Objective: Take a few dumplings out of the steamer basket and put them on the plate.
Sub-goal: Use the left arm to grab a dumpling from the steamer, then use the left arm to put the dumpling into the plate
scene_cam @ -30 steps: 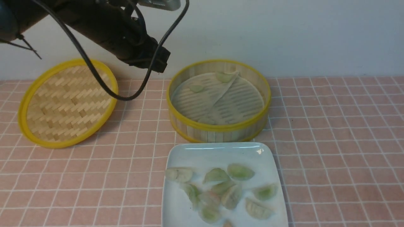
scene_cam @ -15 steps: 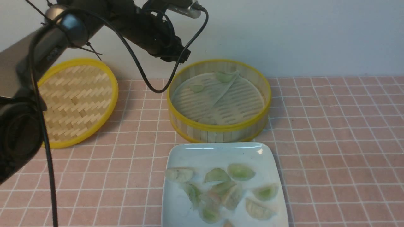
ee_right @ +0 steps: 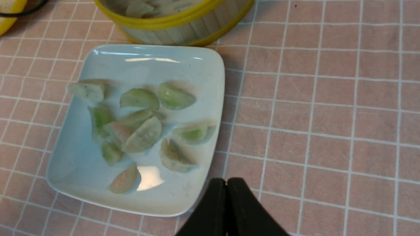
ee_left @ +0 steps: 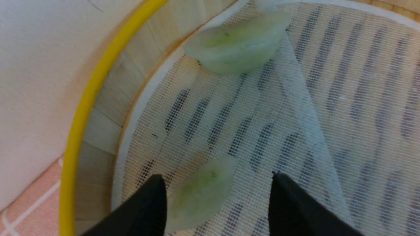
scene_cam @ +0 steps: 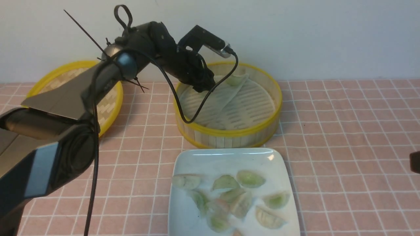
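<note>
The steamer basket [scene_cam: 229, 132] stands behind the white plate [scene_cam: 226, 157]. My left gripper [scene_cam: 205, 87] is open, low inside the basket at its far left. In the left wrist view its fingertips [ee_left: 157, 183] straddle one pale green dumpling [ee_left: 200, 193] lying on the liner [ee_left: 328, 98], without touching it. A second dumpling [ee_left: 238, 46] lies by the basket wall and also shows in the front view [scene_cam: 234, 79]. Several dumplings [scene_cam: 229, 196] lie on the plate [ee_right: 183, 65]. My right gripper [ee_right: 226, 182] is shut and empty, over the table beside the plate's corner.
The flat woven lid [scene_cam: 108, 101] leans at the back left, partly behind my left arm. A cable [scene_cam: 197, 111] hangs from the left wrist into the basket. A white wall runs close behind the basket. Pink tiled tabletop [scene_cam: 344, 131] lies to the right.
My left arm has swung right and down, from above the lid's side into the basket. The dumpling at the basket's left is now hidden behind the gripper in the front view.
</note>
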